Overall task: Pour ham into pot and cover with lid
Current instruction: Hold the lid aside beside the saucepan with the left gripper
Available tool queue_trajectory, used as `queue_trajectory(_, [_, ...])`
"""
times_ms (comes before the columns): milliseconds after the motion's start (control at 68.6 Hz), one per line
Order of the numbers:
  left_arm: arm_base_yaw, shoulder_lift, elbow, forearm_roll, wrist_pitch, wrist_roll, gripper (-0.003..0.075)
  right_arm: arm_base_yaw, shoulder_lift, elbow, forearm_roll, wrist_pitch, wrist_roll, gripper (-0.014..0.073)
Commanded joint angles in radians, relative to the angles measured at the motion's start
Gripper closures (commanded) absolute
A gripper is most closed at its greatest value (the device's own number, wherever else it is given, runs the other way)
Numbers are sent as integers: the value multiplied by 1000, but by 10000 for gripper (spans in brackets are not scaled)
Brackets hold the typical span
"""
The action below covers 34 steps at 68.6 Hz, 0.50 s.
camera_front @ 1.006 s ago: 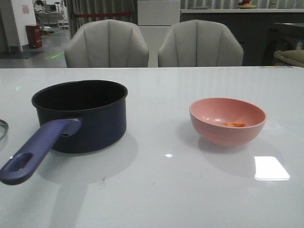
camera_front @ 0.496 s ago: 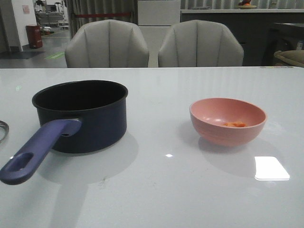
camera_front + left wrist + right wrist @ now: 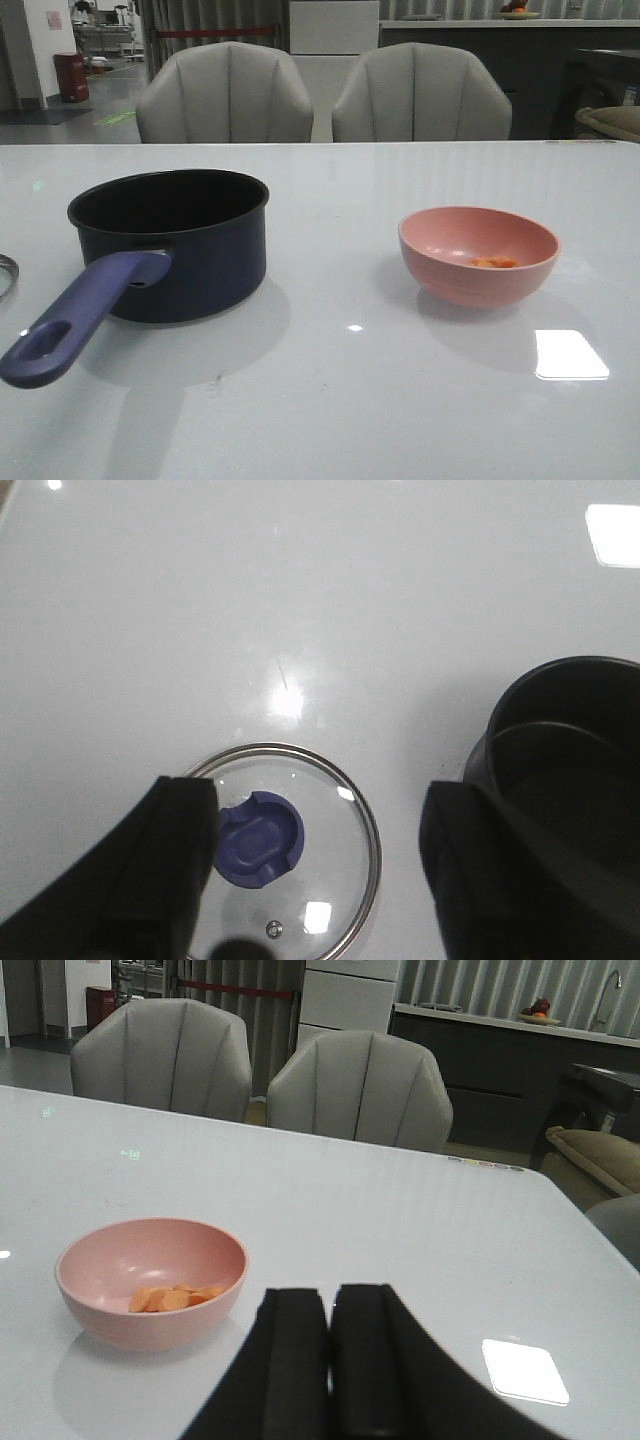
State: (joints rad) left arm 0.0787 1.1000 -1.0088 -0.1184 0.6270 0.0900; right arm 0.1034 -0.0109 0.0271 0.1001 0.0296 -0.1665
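Observation:
The dark navy pot (image 3: 168, 245) stands left of centre on the table, its purple-blue handle (image 3: 85, 315) pointing toward the front left. The ham (image 3: 493, 262), a few orange bits, lies in a pink bowl (image 3: 478, 255) on the right. Only a sliver of the lid (image 3: 5, 275) shows at the left edge of the front view. In the left wrist view my left gripper (image 3: 318, 788) hangs open above the glass lid (image 3: 330, 850), whose blue knob (image 3: 258, 838) sits close to one finger; the pot (image 3: 570, 750) is beside it. My right gripper (image 3: 329, 1293) is shut and empty, apart from the bowl (image 3: 150, 1280) and ham (image 3: 175, 1298).
Two grey chairs (image 3: 320, 92) stand behind the table's far edge. A bright light reflection (image 3: 571, 354) lies on the glossy white tabletop (image 3: 350, 400) near the front right. Neither arm shows in the front view.

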Motion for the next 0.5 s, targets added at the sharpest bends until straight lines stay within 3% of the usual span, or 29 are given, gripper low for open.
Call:
queue_trajectory(0, [-6,-144,61,-29,-122,1,264,-7,-20,-5,-12,-85,0,435])
queue_trajectory(277, [-96,-498,348,-38,-314,1,264,-7,-19,-5,-12,-85,0,435])
queue_trajectory(481, [-208,-701,492,-22,-288,1,264,-7,-19,-5,-12,-85,0,435])
